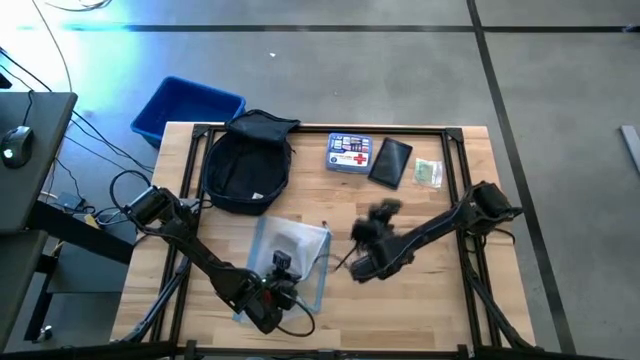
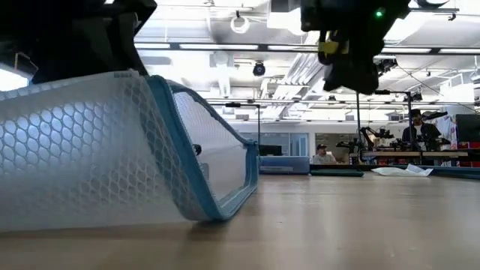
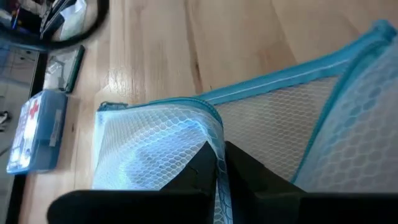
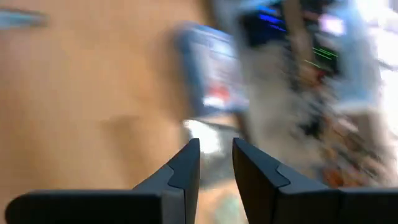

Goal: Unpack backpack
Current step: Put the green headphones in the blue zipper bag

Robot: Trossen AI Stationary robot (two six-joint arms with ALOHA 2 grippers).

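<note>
The left gripper (image 1: 268,300) is clamped on the mesh pouch's (image 1: 292,250) edge at the table's (image 1: 420,310) near side. A thin grip like that could slip and drop the pouch. The backpack (image 1: 246,162) lies at the far left, well apart from both grippers. The right gripper (image 1: 368,262) hovers mid-table, fingers slightly apart and empty; its swing could knock the first-aid box (image 1: 349,153).

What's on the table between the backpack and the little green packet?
In the high view, between the backpack and the green packet lie a blue first-aid box and a flat black tablet.
</note>
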